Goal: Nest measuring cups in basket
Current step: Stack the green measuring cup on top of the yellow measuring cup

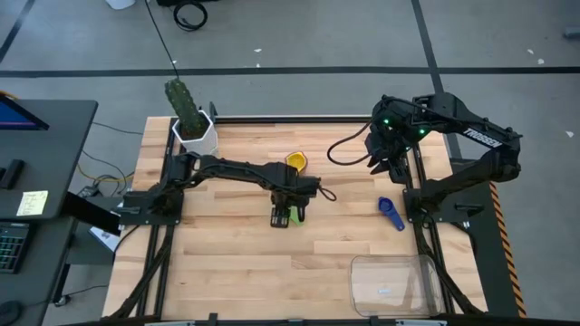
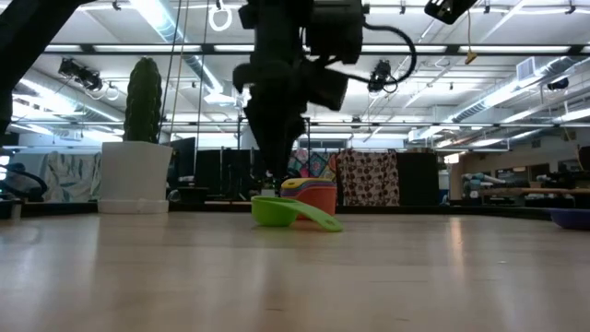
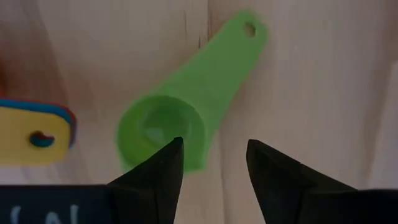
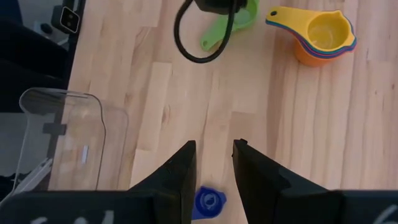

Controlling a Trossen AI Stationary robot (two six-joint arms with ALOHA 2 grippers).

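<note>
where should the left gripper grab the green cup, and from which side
Take the green cup by the rim of its bowl, coming straight down from above. It sits upright and alone on the table, bowl open upward, and its flat handle lies too low to pinch well. The left gripper is open right over it, one finger above the bowl and the other outside the wall, probably placed to pinch that wall.

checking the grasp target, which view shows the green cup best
Left wrist view: the green cup fills it, bowl and handle clear. Low view shows it side-on; right wrist only partly, behind a cable; high view hides most under the left tool.
</note>
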